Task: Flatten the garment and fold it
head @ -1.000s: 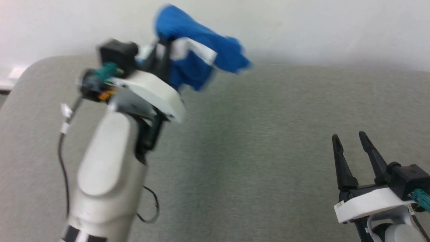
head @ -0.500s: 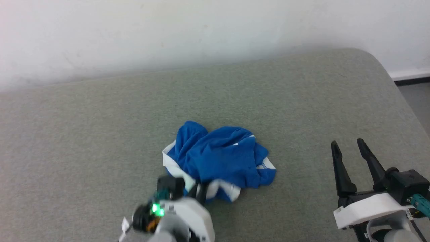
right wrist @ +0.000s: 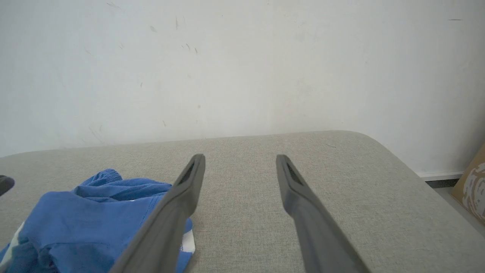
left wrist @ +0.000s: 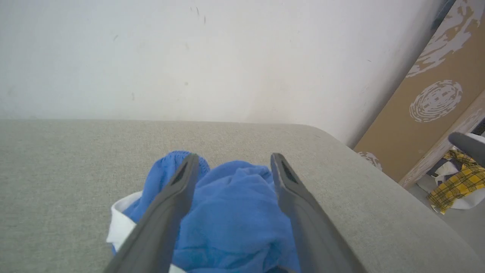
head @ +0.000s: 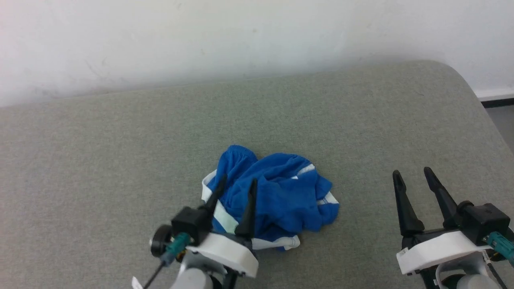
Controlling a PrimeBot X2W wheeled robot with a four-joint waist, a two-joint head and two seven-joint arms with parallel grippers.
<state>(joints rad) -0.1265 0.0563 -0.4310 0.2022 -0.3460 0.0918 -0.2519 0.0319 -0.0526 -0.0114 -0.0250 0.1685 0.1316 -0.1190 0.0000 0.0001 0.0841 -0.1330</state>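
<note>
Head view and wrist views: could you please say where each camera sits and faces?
Head view: on the head, facing forward and down at the garment on the grey cushion; left claw and right claw show.
Left wrist view: left wrist, along its open fingers, over the garment toward the wall.
Right wrist view: right wrist, along its fingers, over cushion toward the wall.
Shared: all see the garment.

Garment [head: 289, 200] partly behind left pincer [head: 238, 179]
</note>
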